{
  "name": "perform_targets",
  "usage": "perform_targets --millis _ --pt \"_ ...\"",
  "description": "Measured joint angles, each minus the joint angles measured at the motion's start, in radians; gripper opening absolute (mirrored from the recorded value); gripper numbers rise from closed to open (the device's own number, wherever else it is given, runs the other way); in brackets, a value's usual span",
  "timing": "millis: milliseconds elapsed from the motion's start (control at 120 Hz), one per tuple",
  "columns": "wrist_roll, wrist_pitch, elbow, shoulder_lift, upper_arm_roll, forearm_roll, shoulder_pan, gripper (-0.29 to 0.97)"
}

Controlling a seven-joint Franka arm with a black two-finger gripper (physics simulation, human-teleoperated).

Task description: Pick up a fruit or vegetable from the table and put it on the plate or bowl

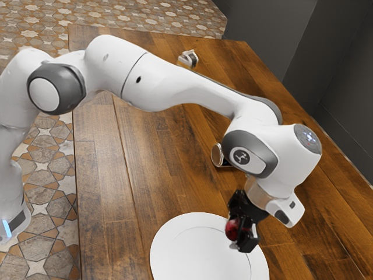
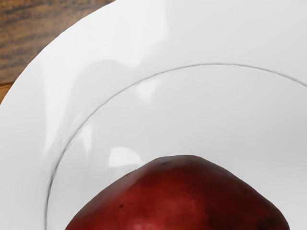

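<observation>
Pincer [image 1: 239,234] clamped on dark-red fruit [image 2: 180,196] over white plate [image 1: 186,251], its inner ring [image 2: 120,91] distinct in the wrist view.

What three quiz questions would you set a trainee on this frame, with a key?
1. True or false: the gripper is open and empty.
2. The fruit hangs over: A) the white plate; B) a bowl; C) the tiled floor.
3. Fill in: the table top is made of ___ planks.

Key: 1 false, it is shut on the fruit; 2 A; 3 wooden.
</observation>
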Motion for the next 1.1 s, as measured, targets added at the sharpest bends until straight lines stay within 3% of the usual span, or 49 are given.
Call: perform_targets --millis 150,583,800,1100 --pt "-0.030 0.038 -0.001 0.007 0.006 0.000 0.000 0.22" --pt "-0.093 0.120 -0.021 0.010 0.023 0.006 -0.003 0.20" --pt "-0.114 0.123 -0.021 0.014 0.026 -0.002 -0.001 0.53" --pt "-0.133 0.107 -0.003 -0.011 0.025 -0.004 -0.003 0.64"
